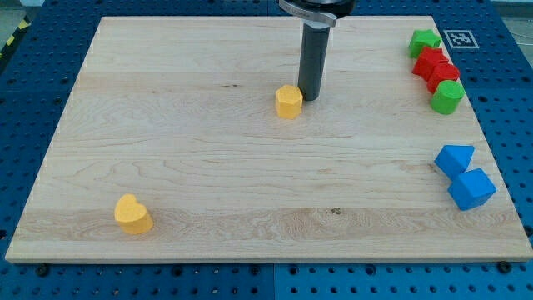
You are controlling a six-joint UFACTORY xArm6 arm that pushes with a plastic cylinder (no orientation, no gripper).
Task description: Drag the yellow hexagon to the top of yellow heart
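Note:
The yellow hexagon [288, 102] lies on the wooden board, a little above the view's middle. My tip [311, 98] stands just to its right, close to or touching its right side. The yellow heart [132, 215] lies near the board's bottom left corner, far down and to the left of the hexagon and my tip.
At the view's top right sit a green star [425, 42], two red blocks [431, 61] [442, 75] and a green round block [447, 97]. Two blue blocks [455, 158] [471, 188] lie near the right edge. The board [250, 192] rests on a blue perforated table.

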